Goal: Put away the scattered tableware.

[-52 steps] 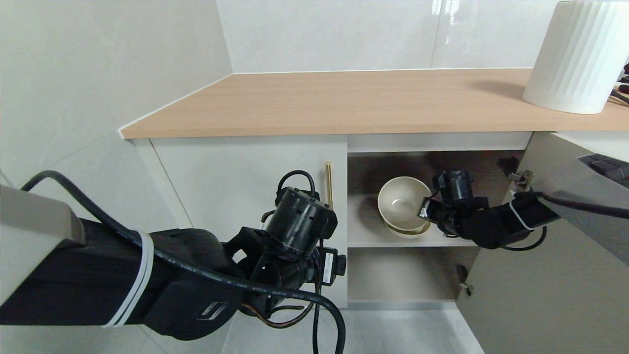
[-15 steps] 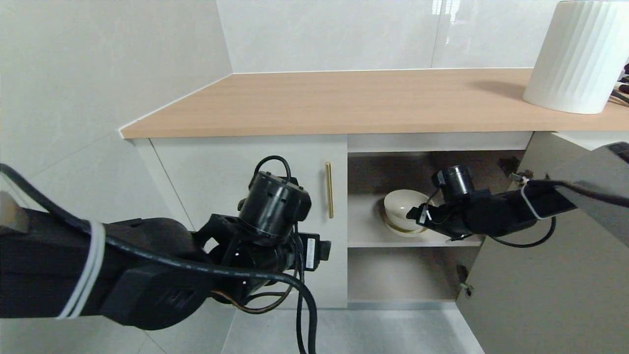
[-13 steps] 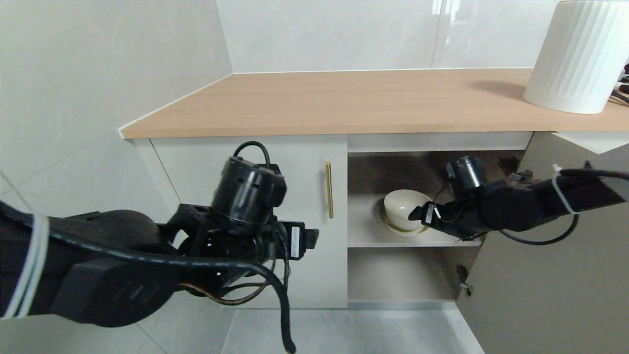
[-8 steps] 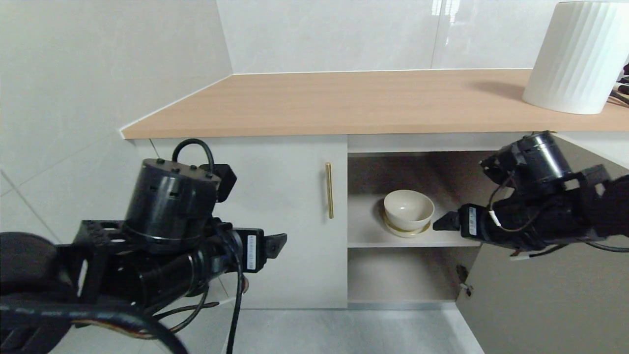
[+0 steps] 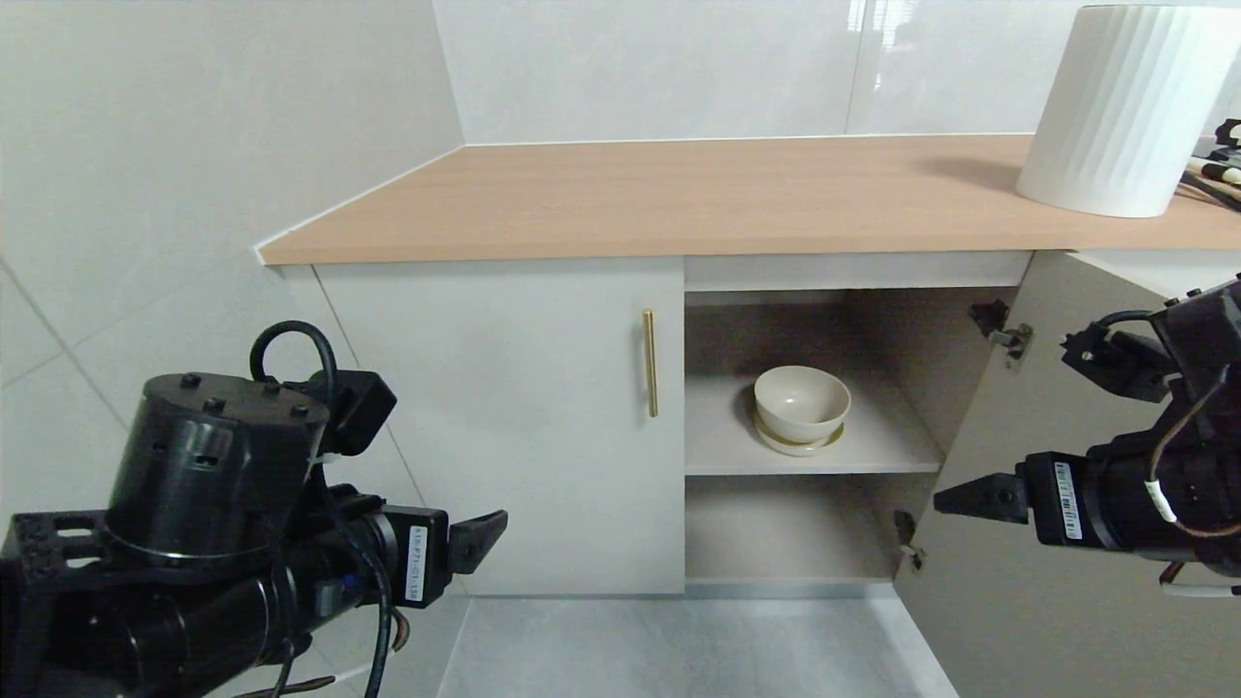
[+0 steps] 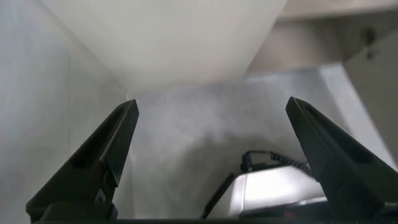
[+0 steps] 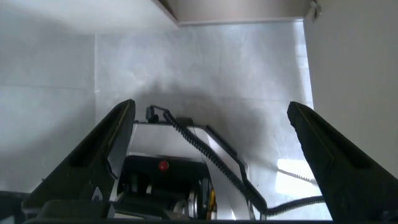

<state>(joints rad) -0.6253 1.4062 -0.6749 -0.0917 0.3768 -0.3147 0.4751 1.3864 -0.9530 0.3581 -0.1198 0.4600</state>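
A: Head view, item one?
B: Cream bowl on plate, upper shelf of open cabinet, frame centre-right.
A: Next entry?
B: Left fingers, right fingers: spread wide, holding nothing, well apart from bowl.

The bowl and plate are cream. The bench is tan wood-grain. The cabinet door is pale grey, its handle brass-gold. The container is white with vertical ribs. The left pincer and right pincer are black.
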